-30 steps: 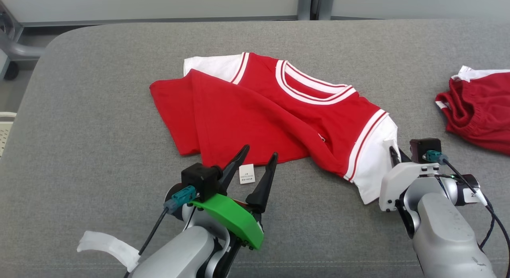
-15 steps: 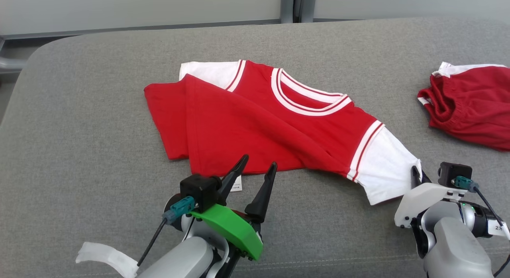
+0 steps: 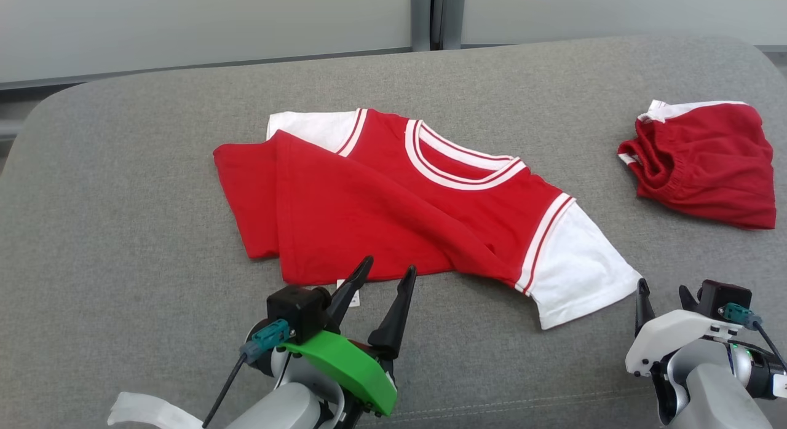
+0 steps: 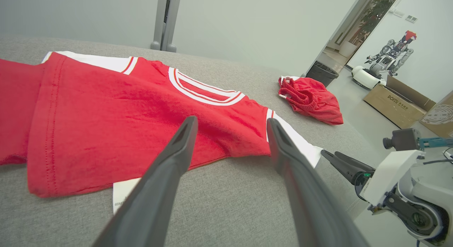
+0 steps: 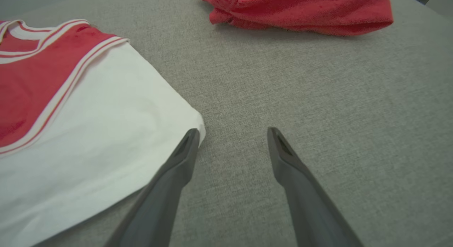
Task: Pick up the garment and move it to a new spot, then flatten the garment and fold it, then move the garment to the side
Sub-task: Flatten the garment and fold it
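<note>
- In the middle of the head view you have the garment [image 3: 393,214], a red T-shirt with white sleeves and a white striped collar, lying on the grey padded surface [image 3: 123,232].
- Its lower part is folded up towards the upper left of the frame, so a red flap lies partly over the sleeve there.
- At the shirt's lower right, the other white sleeve [image 3: 578,263] is spread flat, with its corner pointing towards the lower right of the frame.
- At the bottom centre, your left gripper [image 3: 389,264] has its two dark fingers spread apart with nothing between them. The tips point at the shirt's near hem.
- A small white label [image 4: 122,197] pokes out from under that hem. In the left wrist view it sits at the lower left, beside the left finger.
- At the lower right corner of the head view, your right gripper [image 3: 663,286] is also spread wide and empty, just beside the sleeve's corner.
- In the right wrist view, one fingertip [image 5: 191,133] sits at the very corner of the white sleeve. You cannot tell whether it touches the cloth. The other finger is over bare grey surface.
- At the upper right of the head view, a bundle of red shorts [image 3: 707,171] with a white edge lies well apart from the shirt.
</note>
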Motion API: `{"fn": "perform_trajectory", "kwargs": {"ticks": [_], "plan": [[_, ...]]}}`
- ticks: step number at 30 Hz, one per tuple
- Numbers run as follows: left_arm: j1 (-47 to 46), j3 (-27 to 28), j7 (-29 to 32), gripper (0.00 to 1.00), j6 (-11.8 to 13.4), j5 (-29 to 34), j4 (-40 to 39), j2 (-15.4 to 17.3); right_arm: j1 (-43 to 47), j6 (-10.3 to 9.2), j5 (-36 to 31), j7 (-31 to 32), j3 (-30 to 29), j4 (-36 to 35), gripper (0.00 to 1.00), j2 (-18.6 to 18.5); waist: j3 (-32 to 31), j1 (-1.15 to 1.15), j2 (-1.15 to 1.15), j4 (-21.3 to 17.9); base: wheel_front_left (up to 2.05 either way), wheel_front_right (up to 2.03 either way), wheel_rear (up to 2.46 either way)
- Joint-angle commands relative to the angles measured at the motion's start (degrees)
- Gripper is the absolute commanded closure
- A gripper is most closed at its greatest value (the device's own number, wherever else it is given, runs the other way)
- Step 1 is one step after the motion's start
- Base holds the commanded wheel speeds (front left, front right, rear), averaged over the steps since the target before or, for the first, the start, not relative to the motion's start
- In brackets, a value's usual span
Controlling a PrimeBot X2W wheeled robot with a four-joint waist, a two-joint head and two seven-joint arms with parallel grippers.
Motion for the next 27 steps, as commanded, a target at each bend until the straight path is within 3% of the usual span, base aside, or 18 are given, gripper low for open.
{"fn": "perform_trajectory", "kwargs": {"ticks": [1, 12, 21, 27], "plan": [[0.71, 0.41, -0.16, 0.0, 0.21, -0.24, -0.17, 0.37, 0.55, -0.08, 0.34, -0.39, 0.19, -0.91, 0.0, -0.26, -0.55, 0.0, 0.0, -0.47, 0.0, 0.0, 0.0], [-2.25, 2.65, 0.87, 0.0, 0.44, -1.74, 3.59, 1.02, 3.29, -0.08, 3.04, 0.49, 4.4, -15.16, 0.0, -0.42, -2.35, 0.0, 0.0, -2.31, 0.0, 0.0, 0.0], [-2.15, 7.45, 1.21, 0.0, 2.63, -5.23, 14.01, 2.59, 8.31, -0.08, 4.75, 6.03, 6.29, -31.01, 0.0, 0.09, -0.05, 0.0, 0.0, -4.05, 0.0, 0.0, 0.0], [-1.29, 9.69, 2.56, 0.0, 1.29, -9.11, 21.44, 1.54, 10.43, -0.07, 5.68, 9.0, 6.76, -38.62, 0.0, 0.45, 1.83, 0.0, 0.0, -5.05, 0.0, 0.0, 0.0]]}}
